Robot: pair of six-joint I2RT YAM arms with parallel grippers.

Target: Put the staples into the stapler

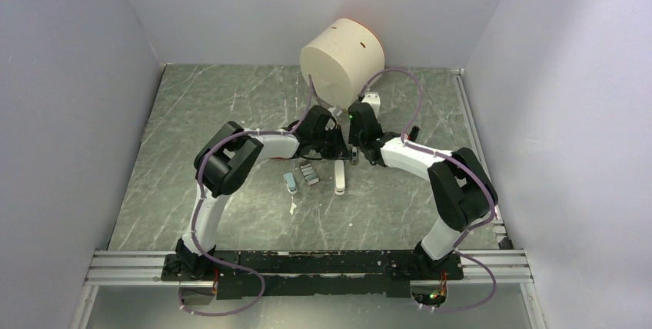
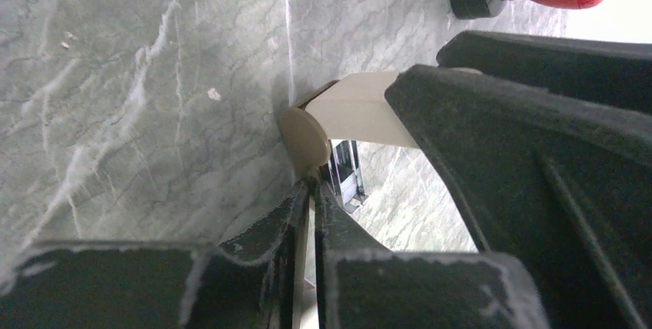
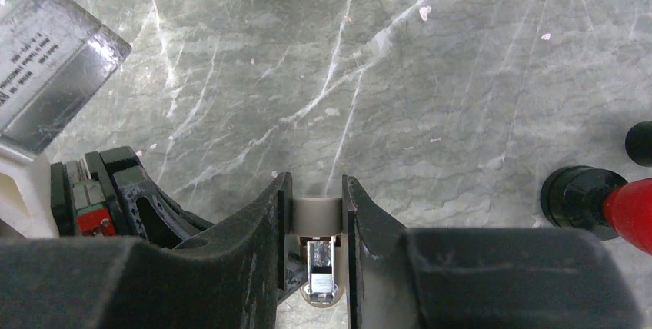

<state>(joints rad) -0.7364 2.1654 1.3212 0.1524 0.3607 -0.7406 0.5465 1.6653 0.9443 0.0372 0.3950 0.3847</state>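
Observe cream plastic stapler point(image 1: 339, 179) clamped in jaws of right gripper point(image 3: 317, 210) and pinched between near-shut jaws of left gripper point(image 2: 313, 191). Locate dark-grey metallic strips of staples point(image 1: 309, 174) flat on grey marble table point(image 1: 231, 114), just left of stapler.

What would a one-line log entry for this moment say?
left end effector: shut on stapler | right end effector: shut on stapler | staples: strips lying beside stapler

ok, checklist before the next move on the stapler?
1. Right gripper clamped on stapler: ok, contact on both sides.
2. Left gripper pinching its cream part: ok, looks shut.
3. Metal channel exposed: ok; whether it is empty, cannot tell.
4. Staples lying loose on table left of stapler: ok.
5. Free gripper to fetch them: not ok, both occupied.
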